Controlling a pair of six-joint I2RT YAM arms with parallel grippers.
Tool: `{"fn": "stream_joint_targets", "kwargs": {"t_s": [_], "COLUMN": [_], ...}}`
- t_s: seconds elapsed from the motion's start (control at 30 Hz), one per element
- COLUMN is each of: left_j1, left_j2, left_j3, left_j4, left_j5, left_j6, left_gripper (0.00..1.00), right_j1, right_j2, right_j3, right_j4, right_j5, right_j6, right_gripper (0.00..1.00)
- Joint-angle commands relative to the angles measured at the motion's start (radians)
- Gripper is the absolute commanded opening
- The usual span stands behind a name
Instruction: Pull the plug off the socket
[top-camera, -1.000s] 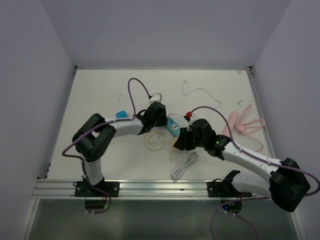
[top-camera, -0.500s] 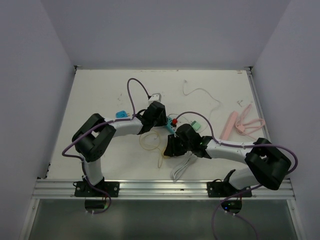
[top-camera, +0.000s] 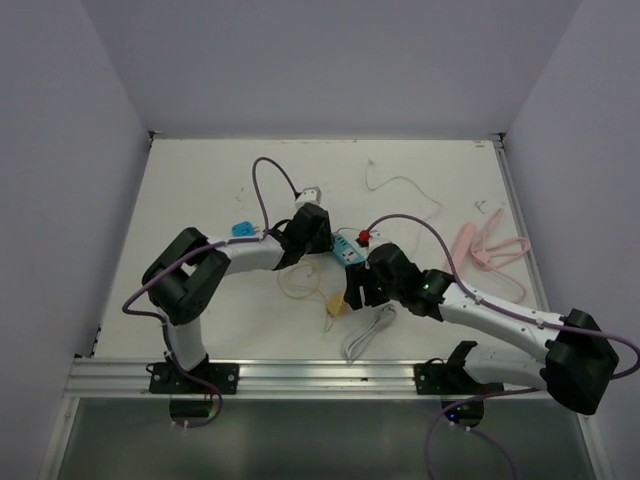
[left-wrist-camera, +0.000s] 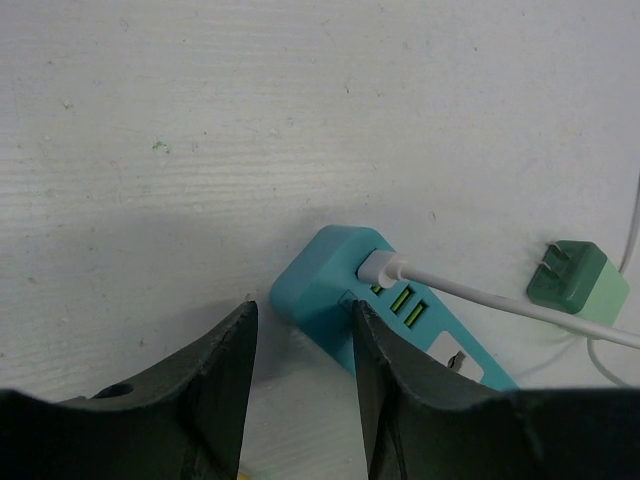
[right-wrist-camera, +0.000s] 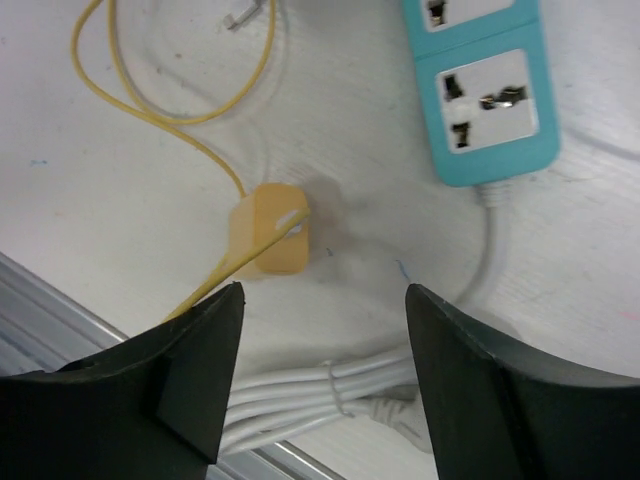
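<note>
The teal strip (top-camera: 348, 251) lies on the table (top-camera: 200, 180) between the two arms. The yellow plug (right-wrist-camera: 268, 240) is out of it, resting on the table just off the strip's near end, close to but not touching it. Its yellow cord (right-wrist-camera: 150, 110) loops away from the strip on the left arm's side.

The right gripper (right-wrist-camera: 325, 290) hovers over the strip's near end with its jaws spread wide and nothing held. In the right wrist view the plug sits close to one finger (right-wrist-camera: 190, 370), and the strip's own white lead (right-wrist-camera: 490, 240) runs down to a tied bundle (right-wrist-camera: 330, 385) nearer the arm bases.

The left gripper (left-wrist-camera: 305, 325) is at the strip's other end, jaws parted by a narrow gap. A corner of the strip shows between the fingertips (left-wrist-camera: 225, 390). One finger overlaps the strip in that view while bare table shows between the strip and the other finger, so it is not clamped on it. A white cable (left-wrist-camera: 470, 292) is plugged into that end of the strip, and a green adapter (left-wrist-camera: 580, 285) lies beside the cable, apart from the strip. A pink hanger (top-camera: 490, 250) rests well away from the strip on the right arm's side
</note>
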Motion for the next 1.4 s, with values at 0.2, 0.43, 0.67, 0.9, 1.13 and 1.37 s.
{"fn": "stream_joint_targets", "kwargs": {"t_s": [0.2,0.43,0.67,0.9,1.13,1.37], "left_j1": [0.012,0.012,0.029,0.03,0.032,0.033], "left_j2": [-0.073,-0.224,-0.274,-0.335,-0.487,-0.645], "left_j3": [-0.086,-0.138,-0.164,-0.184,-0.246,-0.321], "left_j4": [-0.165,-0.157,-0.165,-0.168,-0.203,-0.254], "left_j5": [0.002,-0.021,-0.032,-0.013,-0.032,-0.044], "left_j6": [0.043,0.075,0.08,0.08,0.083,0.084], "left_gripper": [0.48,0.53,0.57,0.65,0.75,0.85], "right_j1": [0.001,-0.003,-0.005,-0.006,-0.006,-0.029], "right_j2": [-0.041,0.033,0.001,-0.09,0.042,0.206], "right_j3": [0.061,0.163,0.269,0.227,0.286,0.286], "right_j4": [-0.084,-0.072,-0.277,-0.207,-0.136,-0.033], "right_j5": [0.284,0.305,0.368,0.259,0.21,0.216], "right_j6": [-0.184,-0.252,-0.301,-0.316,-0.362,-0.404], "right_gripper": [0.57,0.55,0.58,0.57,0.56,0.59]}}
